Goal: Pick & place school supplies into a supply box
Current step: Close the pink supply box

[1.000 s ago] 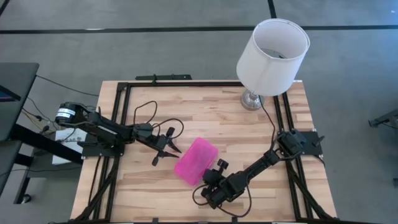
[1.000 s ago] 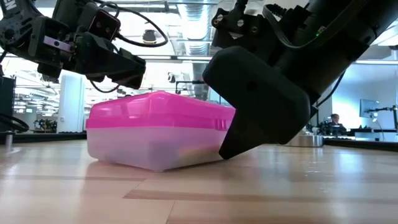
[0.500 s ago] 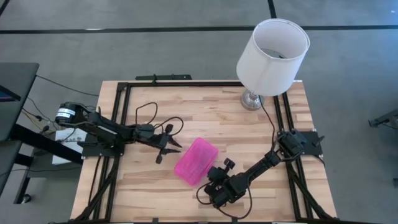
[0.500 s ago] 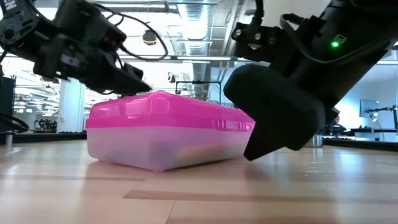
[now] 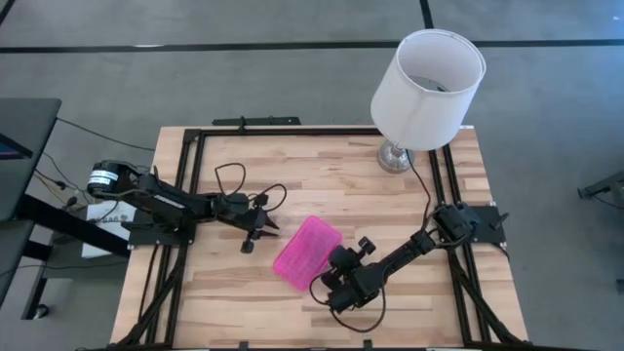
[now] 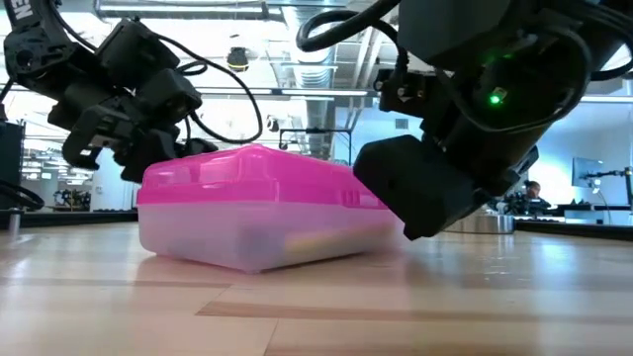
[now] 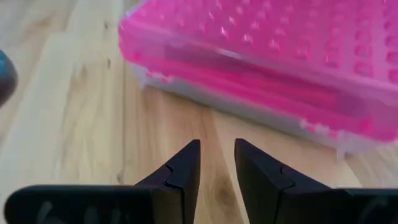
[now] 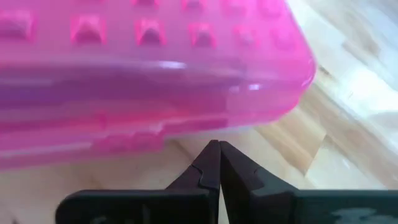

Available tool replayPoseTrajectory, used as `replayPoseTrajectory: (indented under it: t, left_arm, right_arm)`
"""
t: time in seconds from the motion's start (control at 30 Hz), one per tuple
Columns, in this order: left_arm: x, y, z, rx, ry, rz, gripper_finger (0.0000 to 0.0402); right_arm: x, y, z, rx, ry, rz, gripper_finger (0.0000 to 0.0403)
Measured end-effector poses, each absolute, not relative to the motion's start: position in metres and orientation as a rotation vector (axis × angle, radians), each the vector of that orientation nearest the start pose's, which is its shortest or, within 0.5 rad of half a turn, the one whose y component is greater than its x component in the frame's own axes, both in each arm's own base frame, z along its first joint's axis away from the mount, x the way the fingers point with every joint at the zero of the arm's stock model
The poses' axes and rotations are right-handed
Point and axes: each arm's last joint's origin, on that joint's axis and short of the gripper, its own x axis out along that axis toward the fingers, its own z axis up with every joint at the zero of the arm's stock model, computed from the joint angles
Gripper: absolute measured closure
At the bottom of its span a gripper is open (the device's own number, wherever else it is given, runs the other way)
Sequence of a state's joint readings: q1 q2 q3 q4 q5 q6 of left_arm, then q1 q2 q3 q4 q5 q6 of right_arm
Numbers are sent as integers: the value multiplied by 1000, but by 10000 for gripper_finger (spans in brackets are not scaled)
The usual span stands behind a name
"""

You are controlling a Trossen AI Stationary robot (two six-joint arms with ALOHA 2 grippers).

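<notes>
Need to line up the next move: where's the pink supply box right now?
High view: the supply box lies closed near the table's middle, between the left gripper and the shut right gripper.

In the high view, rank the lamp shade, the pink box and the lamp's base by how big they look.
1. lamp shade, though it stands at a far corner
2. pink box
3. lamp base, partly hidden under the shade

A light wooden table [image 5: 322, 175] edged by a black frame [image 5: 255, 122] is set on a grey floor [image 5: 195, 68] crossed by dark lines. A lamp with a white shade [image 5: 427, 88] is stood at one far corner — part of a dark desk [image 5: 21, 146] is seen at the side. Beyond the table, ceiling ducts [image 6: 316, 40] and bright windows [image 6: 603, 138] are seen — a large open room.
</notes>
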State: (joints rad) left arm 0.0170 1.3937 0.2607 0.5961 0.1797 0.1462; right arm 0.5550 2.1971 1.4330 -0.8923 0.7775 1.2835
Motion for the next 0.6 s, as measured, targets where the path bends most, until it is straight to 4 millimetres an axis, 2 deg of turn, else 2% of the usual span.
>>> replayPoseTrajectory:
  t: [0.27, 0.6]
  left_arm:
    - [212, -6, 116, 63, 539, -318, 306]
    - [210, -12, 113, 65, 564, -367, 306]
  right_arm:
    - [346, 173, 104, 48, 885, -888, 403]
    - [369, 147, 103, 11, 919, -840, 403]
